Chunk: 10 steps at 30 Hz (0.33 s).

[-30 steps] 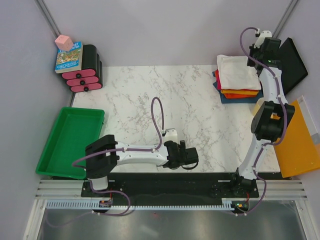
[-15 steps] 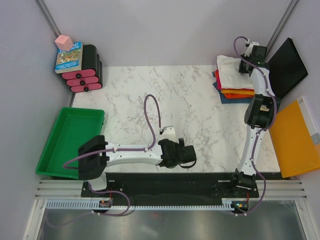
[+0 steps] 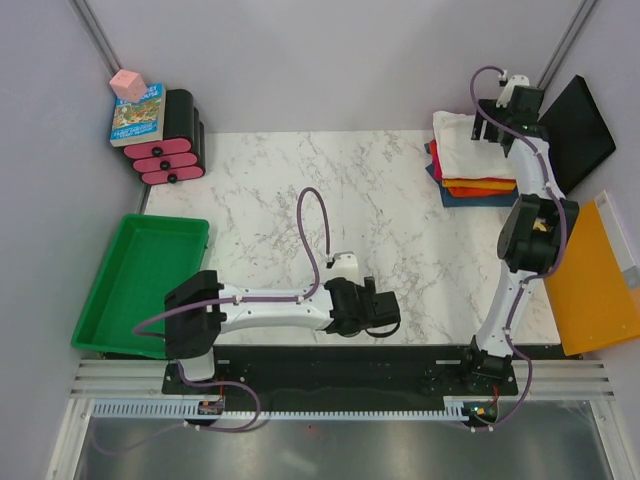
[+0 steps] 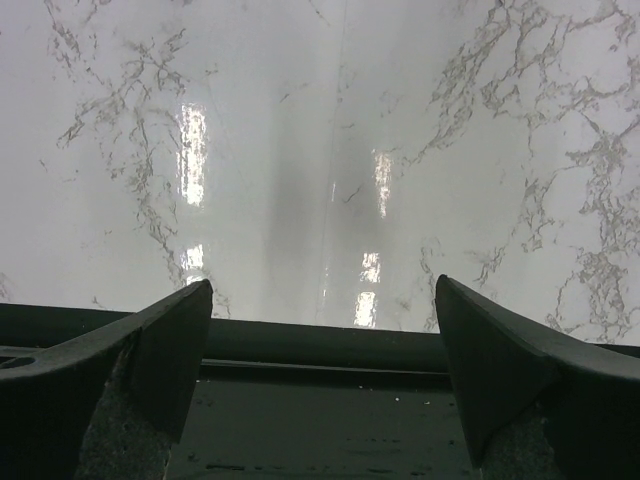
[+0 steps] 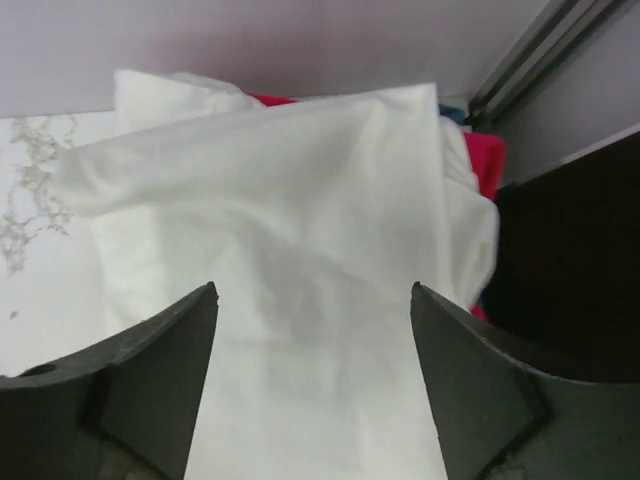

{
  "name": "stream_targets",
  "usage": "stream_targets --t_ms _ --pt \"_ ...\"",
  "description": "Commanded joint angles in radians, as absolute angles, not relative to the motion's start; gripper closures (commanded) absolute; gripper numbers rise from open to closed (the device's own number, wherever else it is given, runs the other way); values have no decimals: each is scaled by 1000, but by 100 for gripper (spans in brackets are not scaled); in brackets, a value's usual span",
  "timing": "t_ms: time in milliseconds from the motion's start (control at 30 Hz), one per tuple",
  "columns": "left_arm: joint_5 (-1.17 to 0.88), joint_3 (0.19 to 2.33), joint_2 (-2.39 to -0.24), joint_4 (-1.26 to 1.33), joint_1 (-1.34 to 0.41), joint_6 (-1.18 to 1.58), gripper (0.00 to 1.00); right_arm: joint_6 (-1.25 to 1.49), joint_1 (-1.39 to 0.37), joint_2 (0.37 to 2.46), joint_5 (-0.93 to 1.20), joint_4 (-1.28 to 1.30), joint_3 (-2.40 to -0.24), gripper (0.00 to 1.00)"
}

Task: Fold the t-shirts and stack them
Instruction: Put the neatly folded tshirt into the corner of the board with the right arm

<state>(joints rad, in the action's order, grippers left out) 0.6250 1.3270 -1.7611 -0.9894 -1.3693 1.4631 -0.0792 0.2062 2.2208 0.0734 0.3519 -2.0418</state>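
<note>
Stacked at the far right corner of the table (image 3: pixel 330 200): the t-shirts (image 3: pixel 478 178) — off-white shirt (image 5: pixel 300 230) on top, rumpled, over magenta, orange and dark blue folds. Poised right above that top layer with the right gripper (image 5: pixel 312 290), jaws spread, pinching nothing. Parked low by the near edge with the left gripper (image 4: pixel 325 290), likewise spread wide over bare marble.

Risks, as judged: could snag a loose fold of the off-white shirt on a finger while pulling away, dragging the top layer askew or off the pile. Could also end with a lopsided stack, given the bulging, uneven top fold on the wall side. Might nudge the dark panel (image 3: pixel 580 125) standing just beside the pile.

Containers: green tray (image 3: pixel 95 300) at the left edge, nothing visible in it. Black-and-pink bins (image 3: pixel 178 150) at the far left corner, contents hidden — on top, a book (image 3: pixel 137 113) and a pink block (image 3: pixel 127 84).
</note>
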Motion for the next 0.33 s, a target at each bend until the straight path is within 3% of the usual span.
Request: stream_targets --t_ms 0,33,300 --pt "675 1359 -1763 -1006 -1382 1439 1 -84 189 1930 55 270 -1933 6" --pt "673 1352 -1761 -1005 -1382 1443 1 -87 189 1855 58 255 -1848 2" --pt "725 1264 -1688 -1006 -1419 1483 1 -189 176 1528 92 258 -1478 2"
